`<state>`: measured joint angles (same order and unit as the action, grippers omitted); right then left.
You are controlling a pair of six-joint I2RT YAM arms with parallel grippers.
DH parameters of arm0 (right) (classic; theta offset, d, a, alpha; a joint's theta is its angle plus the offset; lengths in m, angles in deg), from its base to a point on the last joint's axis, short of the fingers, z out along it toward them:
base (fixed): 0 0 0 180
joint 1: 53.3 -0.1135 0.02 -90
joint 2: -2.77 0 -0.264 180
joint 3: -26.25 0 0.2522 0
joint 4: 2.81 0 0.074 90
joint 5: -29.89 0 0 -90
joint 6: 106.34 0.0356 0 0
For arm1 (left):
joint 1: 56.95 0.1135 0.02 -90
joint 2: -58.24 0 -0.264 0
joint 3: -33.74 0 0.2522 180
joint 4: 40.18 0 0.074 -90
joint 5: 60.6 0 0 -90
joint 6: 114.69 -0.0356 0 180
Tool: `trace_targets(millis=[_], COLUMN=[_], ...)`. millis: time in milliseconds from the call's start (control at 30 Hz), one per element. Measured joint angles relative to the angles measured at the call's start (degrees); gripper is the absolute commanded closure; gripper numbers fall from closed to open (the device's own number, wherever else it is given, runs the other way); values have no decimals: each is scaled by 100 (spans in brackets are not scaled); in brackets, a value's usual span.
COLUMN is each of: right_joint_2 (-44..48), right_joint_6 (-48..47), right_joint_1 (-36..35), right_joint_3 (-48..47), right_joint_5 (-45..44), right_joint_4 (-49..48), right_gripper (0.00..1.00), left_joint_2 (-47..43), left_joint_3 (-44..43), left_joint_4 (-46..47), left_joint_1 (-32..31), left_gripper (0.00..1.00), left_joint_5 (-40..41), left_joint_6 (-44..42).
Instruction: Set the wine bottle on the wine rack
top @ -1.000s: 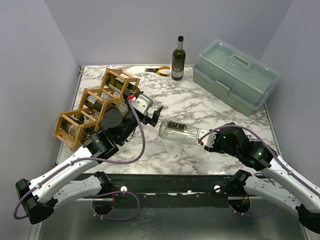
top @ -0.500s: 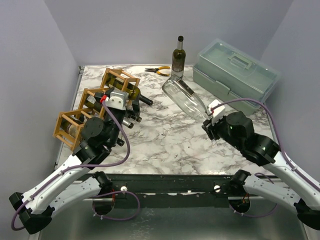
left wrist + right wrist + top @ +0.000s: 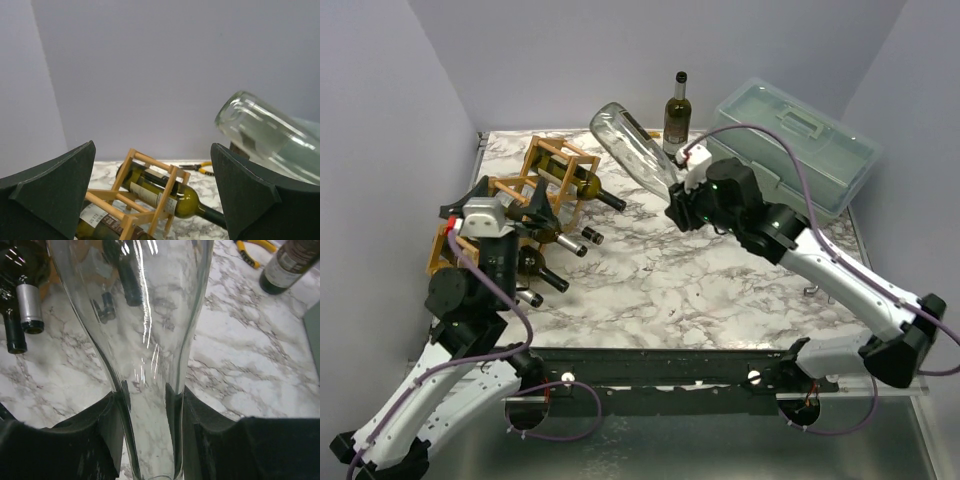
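Our right hand (image 3: 680, 188) grasps the clear wine bottle (image 3: 630, 145) by its neck, tilted above the worktop (image 3: 650, 275); our left hand (image 3: 496, 205) hangs released by the wine rack (image 3: 563, 150).

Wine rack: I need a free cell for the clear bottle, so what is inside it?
The wine rack holds dark bottles lying in its cells, necks poking out. The left arm covers the near cells, so a free one cannot be confirmed.

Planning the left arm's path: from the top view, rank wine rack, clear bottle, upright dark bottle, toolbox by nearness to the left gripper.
1. wine rack, beside left gripper
2. clear bottle, aloft, centre
3. upright dark bottle, back
4. toolbox, far right
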<state>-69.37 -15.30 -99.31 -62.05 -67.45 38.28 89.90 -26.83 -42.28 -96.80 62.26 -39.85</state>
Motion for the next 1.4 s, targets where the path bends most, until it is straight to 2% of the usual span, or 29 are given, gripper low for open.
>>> trace_targets(millis=[133,333,800,900,1300,1400], right_joint_2=[-922,-2199,-4872,-5132,-5574,-5615], right_joint_6=[109,190,326,361,407,404], right_joint_1=[-2,-83,-728,-782,-793,-802], right_joint_3=[-645,-1703,-5235,-5504,-5539,-5539], right_joint_5=[490,977,1034,1036,894,866], right_joint_4=[-149,-190,428,533,898,970], right_gripper=[100,99,100,100,100,87], left_joint_2=[-326,-326,-415,-396,-234,-219], left_joint_3=[0,4,79,87,127,129], left_joint_4=[157,170,168,168,164,164], left_joint_1=[232,713,841,841,841,841], left_gripper=[1,1,1,1,2,2], left_joint_5=[0,-31,0,0,0,0], left_joint_6=[101,444,592,605,614,614])
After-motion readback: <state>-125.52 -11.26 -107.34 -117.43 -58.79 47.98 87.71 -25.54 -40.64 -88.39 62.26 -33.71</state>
